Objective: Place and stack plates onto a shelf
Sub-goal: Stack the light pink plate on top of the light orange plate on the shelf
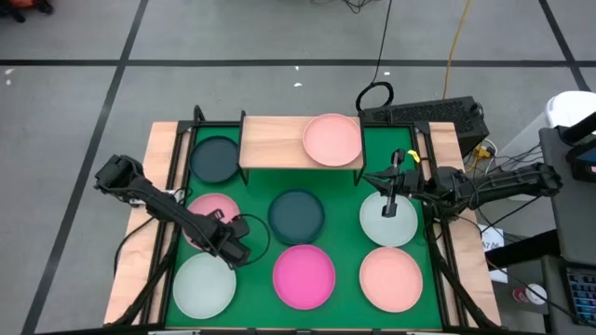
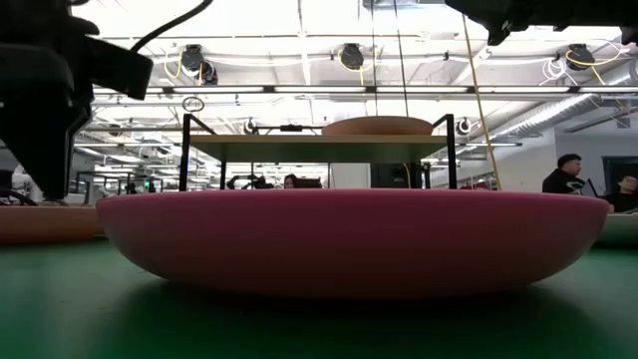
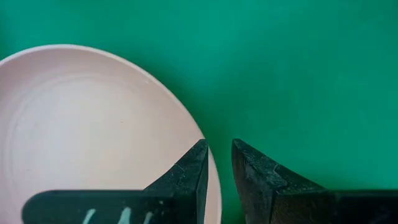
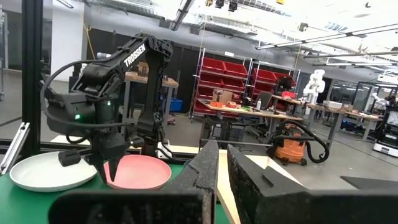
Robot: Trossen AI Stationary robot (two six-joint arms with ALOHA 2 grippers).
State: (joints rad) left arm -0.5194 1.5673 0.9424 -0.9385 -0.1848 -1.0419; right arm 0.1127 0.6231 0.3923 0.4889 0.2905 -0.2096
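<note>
A large green mat (image 1: 345, 186) covers the table, and at its far edge stands the small light wooden shelf on thin black legs (image 1: 275, 141). One salmon-pink round plate (image 1: 331, 139) lies on the right end of the shelf board; the left half of the board is bare.

Seven more plates lie on the mat. A dark teal-grey plate (image 1: 215, 159) sits at the far left corner, just beside the shelf's left legs. A second dark teal-grey plate (image 1: 296, 215) lies at the middle. A pale pink plate (image 1: 210, 207) is near the left edge. A pale mint-white plate (image 1: 204, 286) occupies the near left corner. A bright magenta plate (image 1: 304, 275) is at the near edge, centre. A salmon plate (image 1: 391, 278) fills the near right corner. Another pale mint-white plate (image 1: 388, 221) lies near the right edge.

The left gripper (image 1: 235, 249) hangs low over the mat at the near rim of the pale pink plate, its fingers (image 3: 189, 171) nearly closed with only a narrow gap, gripping nothing. The right gripper (image 1: 391, 202) hangs over the far rim of the right-hand mint-white plate, fingers almost together and empty.
</note>
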